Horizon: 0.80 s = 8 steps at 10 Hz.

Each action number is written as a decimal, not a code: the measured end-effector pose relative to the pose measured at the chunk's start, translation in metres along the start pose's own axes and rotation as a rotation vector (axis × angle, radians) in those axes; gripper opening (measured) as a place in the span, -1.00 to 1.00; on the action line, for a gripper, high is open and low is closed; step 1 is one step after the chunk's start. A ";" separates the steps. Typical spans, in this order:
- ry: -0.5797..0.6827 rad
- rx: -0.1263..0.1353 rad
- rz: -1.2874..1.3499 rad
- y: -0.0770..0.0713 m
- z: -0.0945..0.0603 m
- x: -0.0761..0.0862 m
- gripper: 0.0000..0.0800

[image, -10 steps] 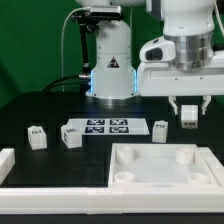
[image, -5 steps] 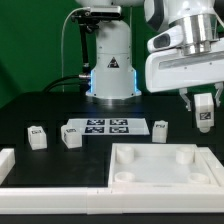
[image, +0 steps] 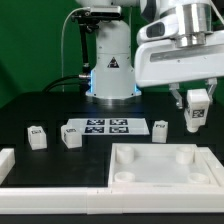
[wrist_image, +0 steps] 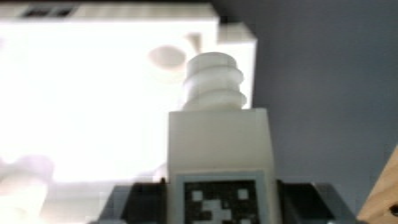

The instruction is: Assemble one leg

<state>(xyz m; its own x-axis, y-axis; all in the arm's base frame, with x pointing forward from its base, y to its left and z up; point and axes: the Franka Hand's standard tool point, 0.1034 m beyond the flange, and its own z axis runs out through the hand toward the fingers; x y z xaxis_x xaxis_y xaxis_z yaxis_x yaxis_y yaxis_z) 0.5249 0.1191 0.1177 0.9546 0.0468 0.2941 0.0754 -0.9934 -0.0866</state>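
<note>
Item, nearest the camera in the exterior view: one large white square tabletop (image: 160, 168), lying flat on the black table (image: 30, 110) across the lower centre and lower right of the frame, raised rim all round, round recesses visible at its far corners. Item, at the lower left edge: one white angled piece (image: 6, 163), only partly in frame. Item, middle ground, left of centre: two small white tagged legs, the first (image: 37, 137) at the left and the second (image: 70, 137) just beside the marker board, both resting on the table and apart from each other. Item, centre: the marker board (image: 105, 127), flat, bearing several black-and-white tags. Item, right of that board: a third loose leg (image: 160, 129), on the table, near the far rim of the tabletop. Item, right of frame, above the table: the leg (image: 194, 118), pinched between the fingers of the gripper (image: 196, 101), clear of the table, tag face toward the camera, hanging beyond the tabletop's far right corner. In the wrist view the same leg (wrist_image: 222, 130) runs lengthwise away from the camera, tag nearest, ribbed end farthest, with the bright tabletop (wrist_image: 89, 110) beneath it. Item, far centre: the arm's base (image: 112, 65), white.
</note>
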 end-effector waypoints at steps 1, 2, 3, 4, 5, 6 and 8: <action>0.009 -0.011 -0.057 0.021 -0.004 0.022 -0.27; 0.033 -0.018 -0.081 0.039 -0.002 0.044 -0.27; 0.045 -0.016 -0.060 0.036 0.001 0.042 -0.27; 0.069 -0.018 -0.071 0.035 0.001 0.040 -0.27; 0.070 -0.019 -0.069 0.036 0.001 0.040 -0.27; 0.117 -0.025 -0.070 0.038 0.001 0.043 -0.27; 0.116 -0.015 -0.079 0.029 0.011 0.052 -0.27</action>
<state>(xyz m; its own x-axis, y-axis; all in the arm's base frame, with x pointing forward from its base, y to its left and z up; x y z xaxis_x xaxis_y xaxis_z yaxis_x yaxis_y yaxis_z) 0.5795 0.0936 0.1203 0.9062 0.1129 0.4075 0.1432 -0.9887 -0.0446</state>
